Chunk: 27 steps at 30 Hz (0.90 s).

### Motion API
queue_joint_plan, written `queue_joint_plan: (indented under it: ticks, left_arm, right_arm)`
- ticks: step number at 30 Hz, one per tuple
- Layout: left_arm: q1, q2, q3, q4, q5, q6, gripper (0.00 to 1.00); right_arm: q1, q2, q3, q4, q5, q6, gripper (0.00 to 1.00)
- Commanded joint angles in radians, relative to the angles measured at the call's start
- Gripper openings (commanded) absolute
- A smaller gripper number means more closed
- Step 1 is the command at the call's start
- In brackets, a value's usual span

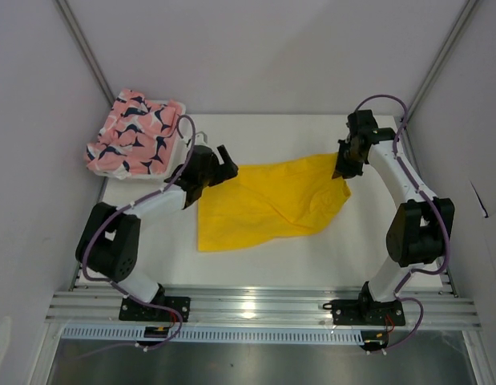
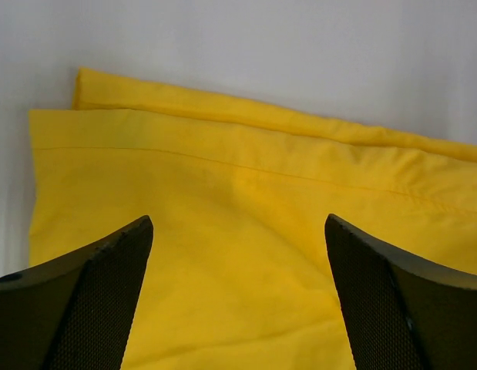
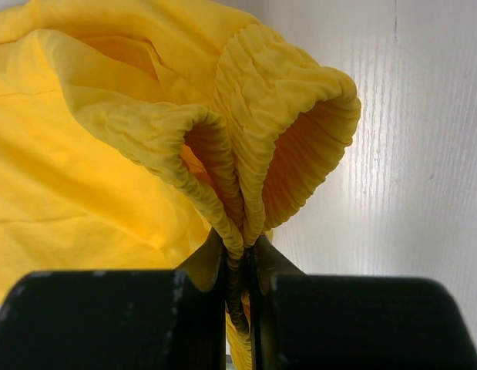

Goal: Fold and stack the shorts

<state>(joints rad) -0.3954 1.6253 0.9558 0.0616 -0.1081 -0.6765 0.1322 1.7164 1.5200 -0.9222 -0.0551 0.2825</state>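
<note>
The yellow shorts lie spread across the middle of the white table. My right gripper is shut on their gathered elastic waistband at the right end, which bunches up out of the jaws. My left gripper stands open just above the shorts' left hem, its two fingertips wide apart with yellow cloth between and under them, not pinched. The pink printed shorts lie crumpled in the white basket at the back left.
Grey walls close in the table on the left, back and right. The metal rail with both arm bases runs along the near edge. Bare white table shows behind and in front of the yellow shorts.
</note>
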Motion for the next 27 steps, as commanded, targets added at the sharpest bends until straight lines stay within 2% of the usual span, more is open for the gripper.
queue_joint_plan:
  ticks: [1, 3, 6, 13, 18, 27]
  left_arm:
    - [-0.095, -0.123, -0.022, 0.046, -0.036, 0.048, 0.93]
    - [-0.132, -0.146, -0.032, 0.063, -0.03, 0.061, 0.9]
    - [-0.192, -0.128, -0.023, 0.069, 0.005, 0.051, 0.79]
    - [-0.279, 0.059, 0.006, 0.124, 0.004, 0.026, 0.56]
    - [-0.292, 0.172, 0.061, 0.142, 0.031, 0.022, 0.46]
    - [-0.319, 0.315, 0.158, 0.138, 0.054, -0.015, 0.44]
  right_arm:
    - [0.01, -0.024, 0.066, -0.047, -0.003, -0.014, 0.0]
    - [0.018, -0.021, 0.071, -0.049, 0.0, -0.019, 0.0]
    - [0.03, -0.014, 0.088, -0.058, -0.012, -0.016, 0.0]
    - [0.069, 0.005, 0.187, -0.121, -0.017, -0.003, 0.0]
    - [0.093, 0.015, 0.239, -0.168, -0.017, -0.003, 0.0]
    - [0.118, 0.008, 0.239, -0.165, -0.097, 0.021, 0.0]
